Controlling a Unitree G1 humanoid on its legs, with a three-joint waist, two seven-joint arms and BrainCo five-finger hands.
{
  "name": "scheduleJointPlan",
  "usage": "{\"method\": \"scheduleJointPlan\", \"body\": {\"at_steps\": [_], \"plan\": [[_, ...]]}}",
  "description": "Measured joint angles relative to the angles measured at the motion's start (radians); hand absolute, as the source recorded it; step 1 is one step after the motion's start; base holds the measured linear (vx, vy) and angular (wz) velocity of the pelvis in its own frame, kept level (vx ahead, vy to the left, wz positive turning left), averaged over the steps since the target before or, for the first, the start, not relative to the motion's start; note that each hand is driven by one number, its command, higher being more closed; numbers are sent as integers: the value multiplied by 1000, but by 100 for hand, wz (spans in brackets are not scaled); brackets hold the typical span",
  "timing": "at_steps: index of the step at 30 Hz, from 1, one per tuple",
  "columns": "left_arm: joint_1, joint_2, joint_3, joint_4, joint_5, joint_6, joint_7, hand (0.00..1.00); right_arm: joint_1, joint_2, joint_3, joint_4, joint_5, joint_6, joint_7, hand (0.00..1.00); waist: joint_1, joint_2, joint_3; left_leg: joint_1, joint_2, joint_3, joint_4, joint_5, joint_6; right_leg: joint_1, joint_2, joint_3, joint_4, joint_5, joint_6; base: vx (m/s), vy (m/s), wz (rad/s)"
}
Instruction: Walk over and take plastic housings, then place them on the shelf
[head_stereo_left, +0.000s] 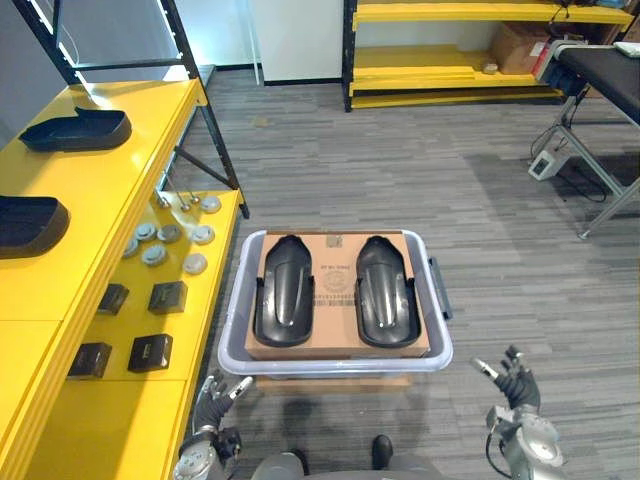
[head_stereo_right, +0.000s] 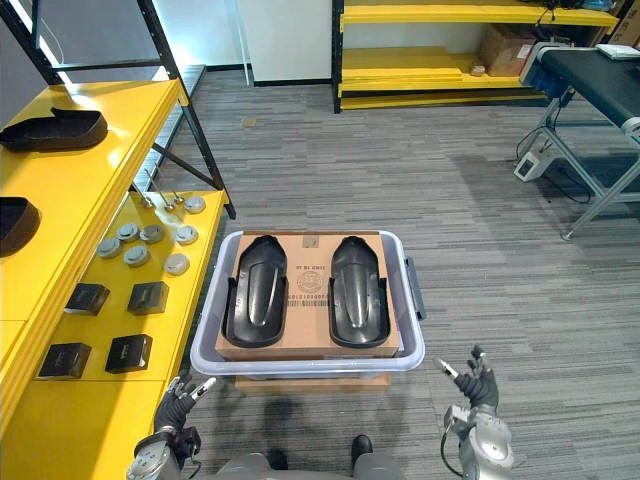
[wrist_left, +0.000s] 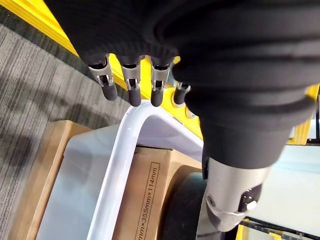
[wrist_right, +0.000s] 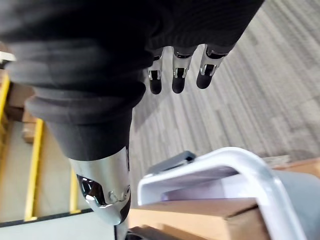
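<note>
Left eye view — two glossy black plastic housings (head_stereo_left: 283, 290) on cardboard (head_stereo_left: 335, 300).

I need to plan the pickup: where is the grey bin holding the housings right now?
In the left eye view the grey bin sits low centre, right beside the yellow shelf, with two black housings on cardboard inside.

Above the grey bin (head_stereo_left: 335, 366) I have open air straight down to the housings (head_stereo_left: 283, 290). To its right, the carpeted floor (head_stereo_left: 520, 280) gives my right hand (head_stereo_left: 515, 380) free room. The left is tight: my left hand (head_stereo_left: 212, 398) sits between the bin's near corner and the yellow shelf (head_stereo_left: 110, 430), whose lower board carries black boxes (head_stereo_left: 150, 352) and round discs (head_stereo_left: 170, 233).
</note>
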Motion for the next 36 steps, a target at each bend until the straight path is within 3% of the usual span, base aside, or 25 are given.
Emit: {"method": "scheduleJointPlan", "body": {"at_steps": [5, 10, 16, 19, 23, 30, 34, 35, 36], "plan": [[2, 11, -4, 1, 17, 0, -1, 0, -62, -31, 32, -55, -56, -7, -10, 0, 0, -5, -3, -1, -15, -5, -14, 7, 9, 0, 5, 4, -22, 4, 5, 61, 12, 0], [1, 17, -27, 1, 17, -1, -2, 0, -101, -35, 86, -80, -186, -6, -16, 0, 3, -3, -2, -13, -28, -42, -35, 20, 20, 2, -3, -27, -37, 6, 6, 28, -1, 17], [-3, 17, -50, 3, 17, -1, -2, 0, -186, -48, 144, -46, -382, 11, -74, 0, 21, 0, 0, -41, -48, -86, -48, 42, 25, -13, -20, -65, -38, 7, 8, -24, 4, 22], [-12, 17, -70, 3, 17, -1, 1, 0, -265, -50, 147, 46, -453, 53, -103, 0, 29, 6, 13, -78, -61, -121, -52, 62, 34, -33, -32, -98, -38, 15, 13, -66, 3, 34], [-27, 15, -80, 3, 16, -3, 6, 0, -386, -49, 148, 149, -528, 103, -161, 0, 56, 12, 55, -114, -76, -140, -70, 93, 41, -68, -44, -109, -40, 35, 15, -97, 17, 14], [-69, 15, -92, -4, 2, -5, 45, 0, -594, -54, 119, 315, -578, 162, -258, 0, 55, 19, 152, -203, -88, -157, -29, 110, 50, -127, -64, -126, -42, 71, 21, -98, 36, 9], [-120, 17, -123, -27, -23, -18, 74, 0, -776, -121, 96, 441, -576, 180, -319, 0, 56, 30, 212, -274, -87, -155, 17, 108, 53, -183, -66, -121, -32, 92, 19, -121, 42, -2], [-125, 16, -133, -29, -30, -22, 77, 0, -807, -137, 96, 462, -576, 183, -325, 100, 56, 35, 216, -288, -86, -154, 25, 107, 53, -193, -66, -119, -31, 94, 19, -76, 29, -3], [-128, 15, -139, -29, -39, -24, 82, 0, -826, -145, 96, 476, -576, 185, -335, 100, 56, 38, 219, -295, -86, -153, 28, 107, 54, -199, -66, -117, -31, 96, 19, -62, 25, -6]]}}
